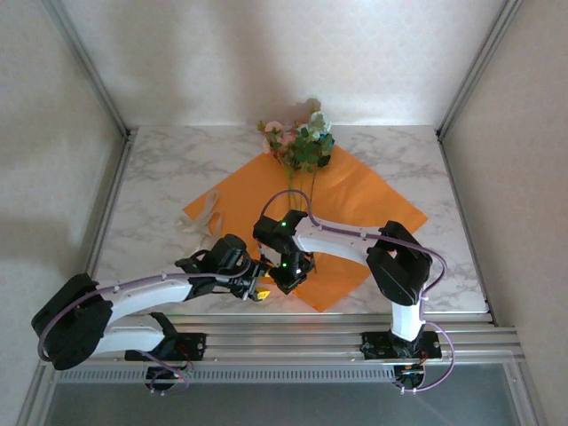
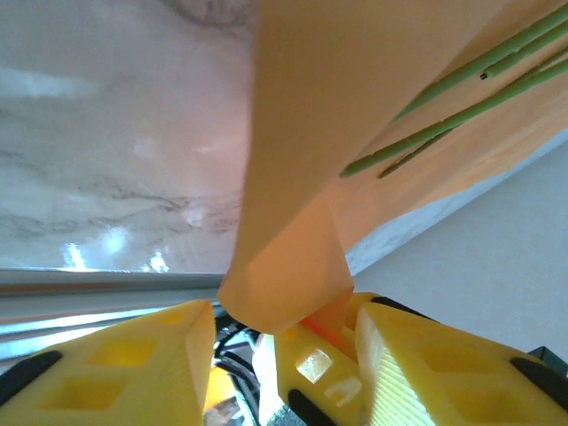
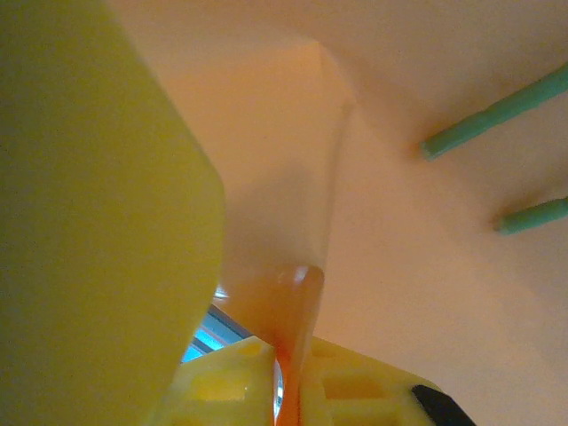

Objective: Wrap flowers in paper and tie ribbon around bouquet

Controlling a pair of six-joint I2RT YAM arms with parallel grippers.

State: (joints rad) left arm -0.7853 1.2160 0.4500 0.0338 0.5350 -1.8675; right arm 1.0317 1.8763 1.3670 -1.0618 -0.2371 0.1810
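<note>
Right wrist shows the right hand (image 3: pixel 288 382) pinching paper (image 3: pixel 399 266); top external shows flowers (image 1: pixel 302 142).

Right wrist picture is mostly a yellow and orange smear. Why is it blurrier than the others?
Right wrist: a yellow finger sits close to the lens, badly out of focus; the paper tints everything orange, and the stems are soft-edged. Left wrist: sharper, with white glare spots on the table. Top external: soft, even light.

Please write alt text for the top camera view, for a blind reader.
A bright orange paper lies as a diamond on a marble table, flowers at its far corner. The left end effector and right end effector meet at its near edge; a pale ribbon lies by its left corner.
</note>
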